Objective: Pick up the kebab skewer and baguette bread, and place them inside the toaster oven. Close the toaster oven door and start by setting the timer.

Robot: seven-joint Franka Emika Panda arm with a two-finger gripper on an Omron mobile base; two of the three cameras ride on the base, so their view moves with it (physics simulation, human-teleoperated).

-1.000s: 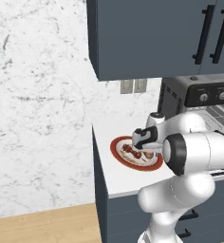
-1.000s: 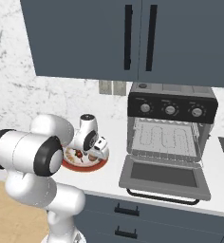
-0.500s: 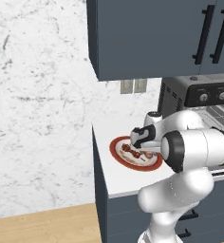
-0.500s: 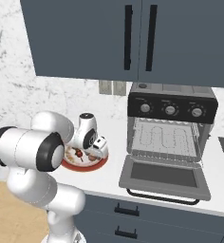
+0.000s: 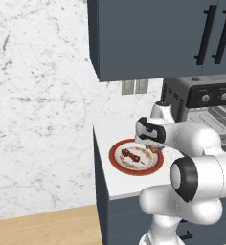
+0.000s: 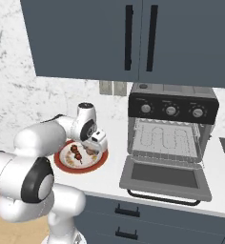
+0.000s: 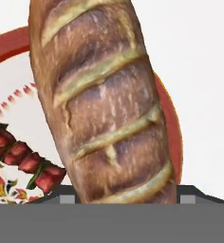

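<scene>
Our gripper [image 6: 91,148] is down over the right side of the red-rimmed plate [image 5: 116,162], and in the hand view the baguette bread [image 7: 104,104] fills the frame right at the jaws, its slashed crust running lengthwise away from us. The fingertips themselves are hidden at the bottom edge, but the jaws have closed onto the loaf. On the plate lies the kebab skewer [image 7: 23,159], its dark red chunks on the loaf's left in the hand view and not visibly touching it. The plate sits on the white tabletop [image 6: 112,174], near the left end. To the right stands the toaster oven [image 6: 171,124], and the toaster oven door [image 6: 165,177] is dropped flat, leaving the rack inside open to us. We judge the step in hand to be the lift of the bread off the plate. To do it well, we should hold the jaws square across the loaf's narrow width, near its middle so it does not tip when raised, and keep them firmly closed while lifting. We should rise straight up, so the loaf does not drag the skewer or nudge the plate, and only then swing right toward the open oven, staying above the lowered door.
</scene>
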